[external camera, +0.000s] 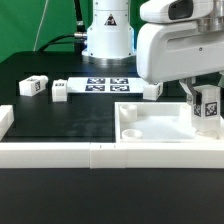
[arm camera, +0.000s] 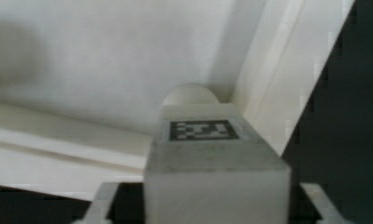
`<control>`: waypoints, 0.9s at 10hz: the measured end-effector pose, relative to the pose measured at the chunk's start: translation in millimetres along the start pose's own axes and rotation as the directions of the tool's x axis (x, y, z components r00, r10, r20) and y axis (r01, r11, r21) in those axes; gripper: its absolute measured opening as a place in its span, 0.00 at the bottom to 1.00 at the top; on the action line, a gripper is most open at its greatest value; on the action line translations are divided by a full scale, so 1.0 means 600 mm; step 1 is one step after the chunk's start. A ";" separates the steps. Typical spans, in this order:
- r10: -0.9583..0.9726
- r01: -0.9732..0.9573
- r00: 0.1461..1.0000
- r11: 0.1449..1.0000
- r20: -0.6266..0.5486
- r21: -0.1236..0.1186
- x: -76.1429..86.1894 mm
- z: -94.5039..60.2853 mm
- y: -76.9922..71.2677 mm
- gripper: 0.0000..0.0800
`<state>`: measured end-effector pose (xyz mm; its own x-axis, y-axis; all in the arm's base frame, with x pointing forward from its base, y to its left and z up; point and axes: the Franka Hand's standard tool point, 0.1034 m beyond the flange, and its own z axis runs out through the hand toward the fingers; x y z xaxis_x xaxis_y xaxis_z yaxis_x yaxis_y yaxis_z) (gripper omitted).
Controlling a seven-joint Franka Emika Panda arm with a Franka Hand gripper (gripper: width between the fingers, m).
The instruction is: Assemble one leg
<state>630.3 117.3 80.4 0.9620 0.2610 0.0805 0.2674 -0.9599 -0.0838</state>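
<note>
Table: black top (external camera: 70, 122), lying under the square panel and everything else.
Arm base: white column (external camera: 105, 30), well behind the square panel, toward the exterior view's left.
Fence: low white wall (external camera: 60, 152), just in front of the square panel and running on past it to the exterior view's left.
Square panel: flat white piece with a raised rim (external camera: 160, 125), the landmark here.
Marker board: thin and tagged (external camera: 105, 85), flat on the table behind the square panel.
Gripper: (external camera: 205, 104) (arm camera: 209, 205) over the panel's end at the exterior view's right, fingers closed against the leg's sides.
Leg: white tagged peg (external camera: 207, 112) (arm camera: 204, 150), upright in the gripper, close inside the panel's rim; contact with the panel cannot be told.
Spare legs: one spare leg (external camera: 152, 90) just behind the panel's far rim; another spare leg (external camera: 60, 90) and a last spare leg (external camera: 33, 87) well apart from the panel, to the exterior view's left.
</note>
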 end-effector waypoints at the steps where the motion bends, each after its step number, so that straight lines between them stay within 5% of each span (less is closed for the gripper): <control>1: 0.210 -0.210 0.978 0.978 -0.020 -0.001 0.000 0.001 -0.001 0.36; 4: 0.585 -0.584 0.811 0.811 -0.027 0.011 -0.001 0.001 -0.001 0.36; 7: 0.877 -0.877 0.480 0.480 -0.013 0.031 -0.001 0.003 0.001 0.37; 9: 0.902 -0.901 0.432 0.433 -0.015 0.032 0.000 0.002 0.002 0.37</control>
<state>630.6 116.6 78.8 0.6563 -0.7541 -0.0257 -0.7492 -0.6472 -0.1405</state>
